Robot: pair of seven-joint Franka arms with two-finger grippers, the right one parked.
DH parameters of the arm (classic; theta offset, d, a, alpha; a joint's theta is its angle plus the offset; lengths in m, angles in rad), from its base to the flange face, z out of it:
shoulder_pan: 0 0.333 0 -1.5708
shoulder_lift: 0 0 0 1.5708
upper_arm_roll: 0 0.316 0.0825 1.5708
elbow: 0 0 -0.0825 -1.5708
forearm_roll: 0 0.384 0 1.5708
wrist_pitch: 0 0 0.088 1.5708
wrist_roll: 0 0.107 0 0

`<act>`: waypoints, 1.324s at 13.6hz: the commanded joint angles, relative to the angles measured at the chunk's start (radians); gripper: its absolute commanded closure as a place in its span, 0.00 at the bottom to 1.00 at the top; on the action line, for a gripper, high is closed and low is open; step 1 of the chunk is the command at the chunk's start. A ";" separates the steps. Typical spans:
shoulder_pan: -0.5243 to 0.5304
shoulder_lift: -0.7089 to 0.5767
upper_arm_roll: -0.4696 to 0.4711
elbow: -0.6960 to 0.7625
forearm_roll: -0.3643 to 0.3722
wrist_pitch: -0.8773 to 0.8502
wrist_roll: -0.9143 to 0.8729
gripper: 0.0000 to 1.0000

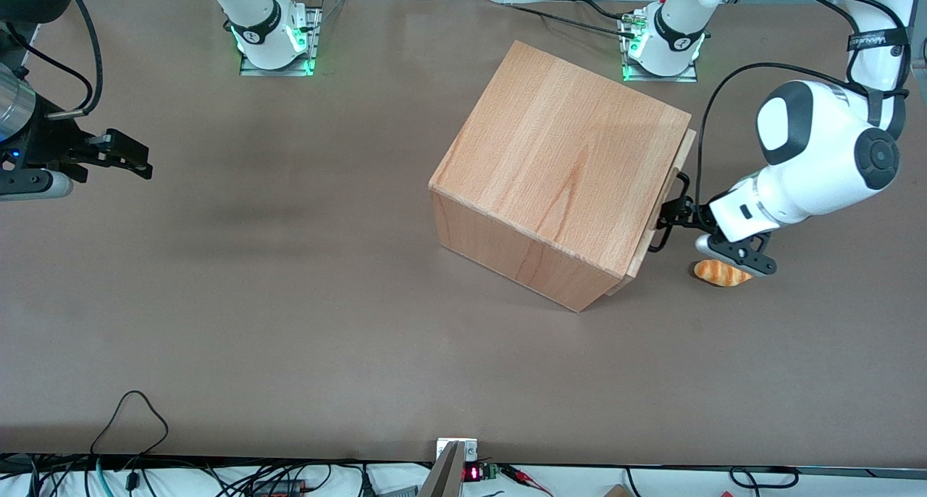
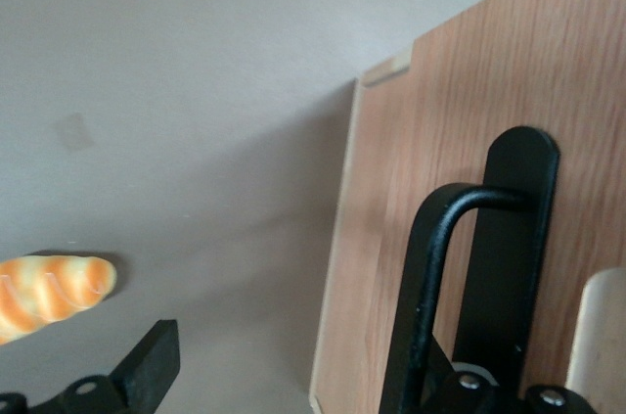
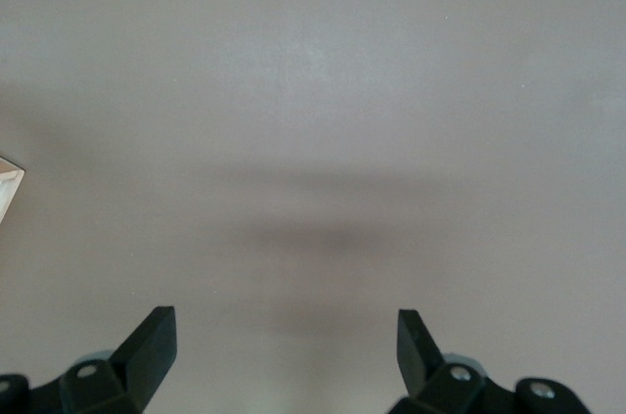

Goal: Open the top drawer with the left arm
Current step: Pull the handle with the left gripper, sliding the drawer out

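Fingers spread apart: our gripper (image 1: 670,218) reaches level from the bent left arm (image 1: 811,167), one finger (image 2: 147,370) outside the handle (image 2: 440,287) of the top drawer (image 1: 663,200), slightly out of the cube (image 1: 558,178).

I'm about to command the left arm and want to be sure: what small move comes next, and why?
Probably a short straight pull away from the cube. The gripper sits at the handle of the top drawer, one finger between bar and panel, and the drawer front stands only slightly out from the wooden cube. Keep the pull level; the bread roll lies on the table just below the wrist.
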 commanded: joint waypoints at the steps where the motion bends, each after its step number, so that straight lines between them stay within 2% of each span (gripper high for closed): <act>1: 0.006 0.045 0.028 0.006 -0.018 0.069 0.028 0.00; 9: 0.043 0.060 0.152 0.036 -0.016 0.092 0.066 0.00; 12: 0.045 0.085 0.211 0.058 -0.019 0.110 0.158 0.00; 14: 0.046 0.086 0.229 0.060 -0.018 0.164 0.194 0.00; 18: 0.046 0.085 0.270 0.099 -0.016 0.159 0.261 0.00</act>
